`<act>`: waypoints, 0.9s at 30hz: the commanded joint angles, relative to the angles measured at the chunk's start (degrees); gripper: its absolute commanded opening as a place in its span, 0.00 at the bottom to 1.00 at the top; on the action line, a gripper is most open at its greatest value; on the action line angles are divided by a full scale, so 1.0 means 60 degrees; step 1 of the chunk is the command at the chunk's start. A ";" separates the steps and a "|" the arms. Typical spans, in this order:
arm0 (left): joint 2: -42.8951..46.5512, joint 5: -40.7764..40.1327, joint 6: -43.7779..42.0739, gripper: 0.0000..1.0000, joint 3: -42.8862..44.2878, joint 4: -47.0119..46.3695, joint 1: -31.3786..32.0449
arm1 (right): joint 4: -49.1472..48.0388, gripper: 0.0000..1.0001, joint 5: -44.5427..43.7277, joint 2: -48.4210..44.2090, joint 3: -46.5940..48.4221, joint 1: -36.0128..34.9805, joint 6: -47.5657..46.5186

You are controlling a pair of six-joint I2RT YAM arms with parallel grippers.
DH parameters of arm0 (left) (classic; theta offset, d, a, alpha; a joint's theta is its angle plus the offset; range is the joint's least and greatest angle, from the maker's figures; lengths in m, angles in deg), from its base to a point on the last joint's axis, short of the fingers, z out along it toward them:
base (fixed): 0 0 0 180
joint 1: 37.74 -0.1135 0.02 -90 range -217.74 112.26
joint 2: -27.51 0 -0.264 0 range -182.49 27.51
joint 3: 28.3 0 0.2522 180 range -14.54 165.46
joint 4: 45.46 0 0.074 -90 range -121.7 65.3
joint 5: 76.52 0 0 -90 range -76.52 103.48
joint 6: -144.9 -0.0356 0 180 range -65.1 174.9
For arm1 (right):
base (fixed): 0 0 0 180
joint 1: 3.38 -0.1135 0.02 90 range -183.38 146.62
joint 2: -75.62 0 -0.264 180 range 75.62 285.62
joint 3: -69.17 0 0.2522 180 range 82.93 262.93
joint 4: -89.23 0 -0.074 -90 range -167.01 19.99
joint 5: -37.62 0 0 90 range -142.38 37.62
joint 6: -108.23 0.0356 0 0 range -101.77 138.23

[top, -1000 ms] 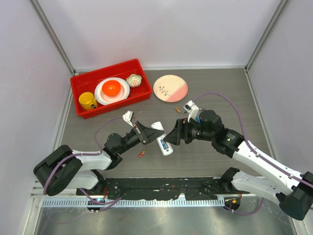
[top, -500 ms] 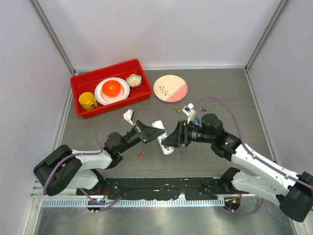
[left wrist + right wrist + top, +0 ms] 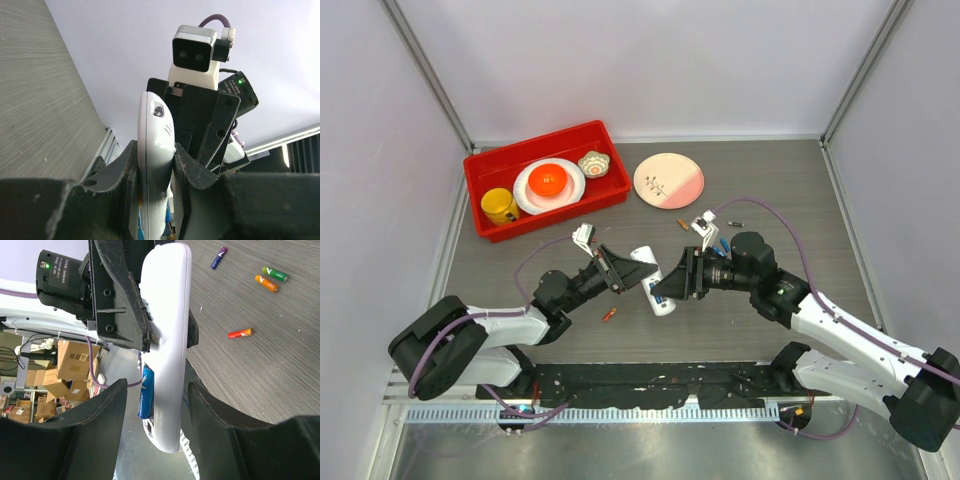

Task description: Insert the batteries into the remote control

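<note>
Right wrist view: nearest, the right gripper [image 3: 157, 405] stands spread, one jaw on each side of the remote control [image 3: 167, 330], with a gap showing on both sides. A blue battery [image 3: 145, 390] sits in the bay on the remote's back. Just beyond, the left gripper [image 3: 156, 155] pinches the remote edge-on, seemingly off the table [image 3: 260, 375]. Farther off, loose batteries [image 3: 266, 283] lie scattered on the table. The step looks like seating this cell. The next move likely calls for a gentle press, or fetching another cell, while the left grip holds firm
</note>
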 commanded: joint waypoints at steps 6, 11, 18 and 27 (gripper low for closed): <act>0.0273 0.0045 -0.0077 0.00 0.0235 -0.2502 0.0013 | -0.0142 0.55 0.0042 0.0045 0.0125 0.0060 -0.0134; 0.0303 0.0030 -0.0092 0.00 0.0205 -0.2502 0.0013 | 0.0020 0.47 -0.0046 0.0147 0.0241 0.0075 -0.0207; 0.0288 0.0015 -0.0077 0.00 0.0278 -0.2502 0.0013 | 0.0474 0.38 -0.0251 0.0323 0.0403 0.0061 -0.0251; 0.0332 -0.0029 -0.0077 0.00 0.0396 -0.2502 0.0013 | 0.0606 0.31 -0.0471 0.0469 0.0491 0.0060 -0.0222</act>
